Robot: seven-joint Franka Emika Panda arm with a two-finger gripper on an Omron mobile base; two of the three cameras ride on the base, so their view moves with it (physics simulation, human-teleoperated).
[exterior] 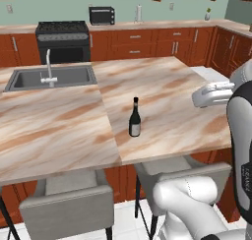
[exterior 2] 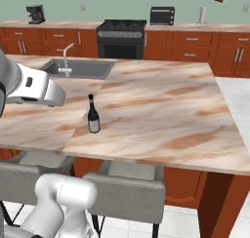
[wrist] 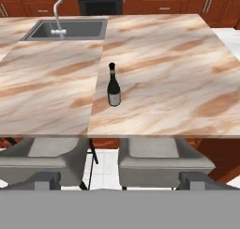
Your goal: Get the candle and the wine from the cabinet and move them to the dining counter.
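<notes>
One wine bottle [exterior: 135,118] stands upright on the marble bench [exterior: 167,101], near its stool-side edge and well apart from the single sink [exterior: 51,77]. Two grey stools [wrist: 159,158] sit under that edge. The claw [wrist: 119,182] hangs open, empty, above the stools. The right base view adds a coffee maker [exterior 2: 35,13].

The wine [exterior: 135,119] stands upright on the dining counter's marble desk [exterior: 167,91], a slim dark bottle with a black capped neck and a pale label on its lower body. It sits just right of the seam between the two slabs, near the overhanging front edge above the grey stools, well apart from the sink. Nothing touches it. The desk top is beige-pink with brown veins.
</notes>
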